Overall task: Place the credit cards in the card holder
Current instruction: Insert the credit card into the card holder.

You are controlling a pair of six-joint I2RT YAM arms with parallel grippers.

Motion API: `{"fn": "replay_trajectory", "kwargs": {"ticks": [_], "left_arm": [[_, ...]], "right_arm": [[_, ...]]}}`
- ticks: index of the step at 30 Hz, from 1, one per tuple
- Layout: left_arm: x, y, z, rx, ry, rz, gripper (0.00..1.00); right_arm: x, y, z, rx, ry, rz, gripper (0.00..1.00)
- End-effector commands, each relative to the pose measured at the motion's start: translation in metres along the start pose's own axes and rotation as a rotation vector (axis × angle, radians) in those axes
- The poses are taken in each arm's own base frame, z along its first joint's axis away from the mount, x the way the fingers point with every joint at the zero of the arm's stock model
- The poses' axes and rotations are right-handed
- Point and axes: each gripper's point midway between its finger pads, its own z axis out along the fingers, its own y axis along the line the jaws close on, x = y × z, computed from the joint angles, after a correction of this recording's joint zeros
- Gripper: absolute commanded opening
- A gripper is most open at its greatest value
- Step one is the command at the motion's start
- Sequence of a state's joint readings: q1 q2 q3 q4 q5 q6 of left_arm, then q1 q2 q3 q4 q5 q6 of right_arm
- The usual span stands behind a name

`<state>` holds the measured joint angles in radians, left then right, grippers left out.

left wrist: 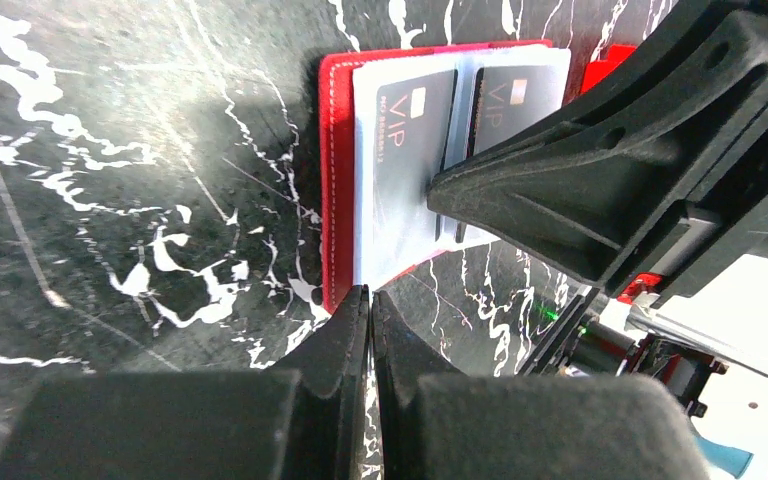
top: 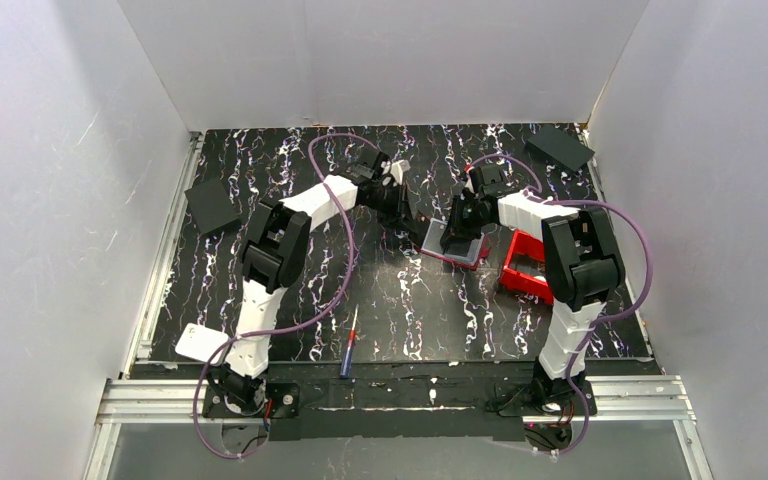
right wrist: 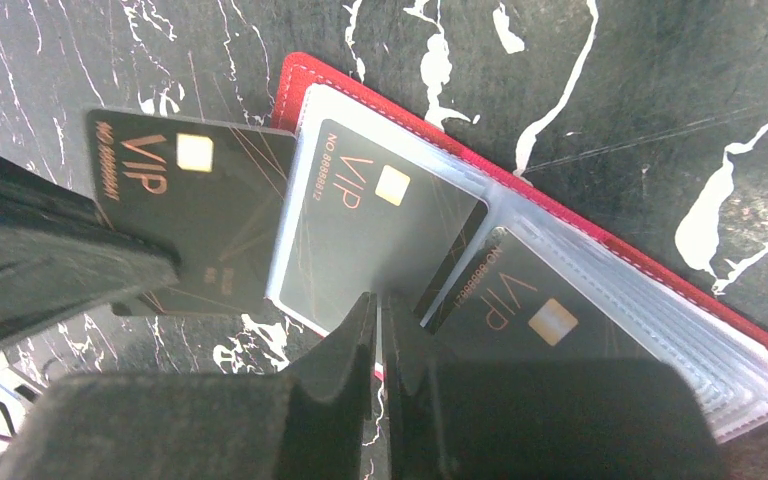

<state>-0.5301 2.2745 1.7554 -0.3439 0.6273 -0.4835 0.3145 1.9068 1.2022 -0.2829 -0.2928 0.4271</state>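
The left gripper [left wrist: 370,300] was closed to a thin slit. In the right wrist view, 1 of its fingers [right wrist: 110,255] lay over the corner of a loose card [right wrist: 195,215], apparently clamping it by its short edge. That card's far edge met the first clear sleeve of the holder [left wrist: 337,180], which lay open on the table [left wrist: 110,200] just ahead of the left gripper's tips. The right gripper [right wrist: 377,305] had its fingers pressed together with nothing between them, tips down on the sleeves near the holder's fold. Just past those tips sat a pocketed card [right wrist: 375,225], on the left gripper's side, and a second card [right wrist: 535,305] on the other page. A red bin [top: 522,285] stood near the right gripper, on its right.
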Motion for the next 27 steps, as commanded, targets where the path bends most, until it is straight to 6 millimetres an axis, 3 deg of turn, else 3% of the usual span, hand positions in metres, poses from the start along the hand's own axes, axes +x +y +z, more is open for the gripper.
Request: {"fn": "replay_trajectory", "kwargs": {"ticks": [1,14,27], "left_arm": [[-0.026,-0.032,-0.034,0.049,-0.079,0.051,0.00],[-0.016,-0.022,-0.016,0.065,-0.038,0.017,0.00],[-0.003,0.002,-0.004,-0.004,-0.017,0.020,0.00]], "right_arm": [[-0.002,-0.012,0.002,0.047,-0.017,-0.007,0.13],[0.000,-0.011,0.003,0.040,-0.009,-0.012,0.13],[0.000,-0.010,0.002,0.032,-0.010,-0.015,0.13]]}}
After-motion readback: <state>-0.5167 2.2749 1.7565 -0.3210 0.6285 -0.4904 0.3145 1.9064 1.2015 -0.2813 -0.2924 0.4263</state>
